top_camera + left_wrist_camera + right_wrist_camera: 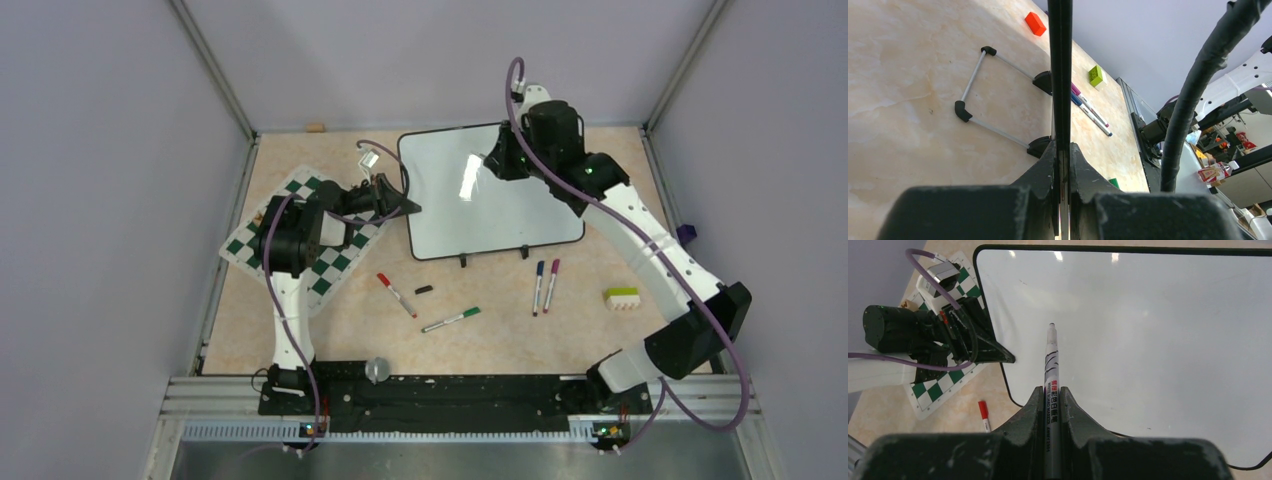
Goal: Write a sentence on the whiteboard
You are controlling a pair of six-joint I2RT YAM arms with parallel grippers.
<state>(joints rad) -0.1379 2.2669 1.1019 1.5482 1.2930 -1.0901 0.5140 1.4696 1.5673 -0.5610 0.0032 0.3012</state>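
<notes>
My right claw (1050, 392) is shut tight on a thin white plastic marker pen (1050, 360). I hold it by its barrel, and its dark tip points at the board. My left claw (1062, 150) is shut on the left edge of the big shiny white whiteboard with the thin black frame (500, 200). The board sits at the far middle of the tan table (350, 330), just right of the green-and-white checked mat (330, 265). It has no words on it. I think the board is light, stiff and slippery, so it could slide when the pen pushes. Its frame edge looks like the best place to hold.
</notes>
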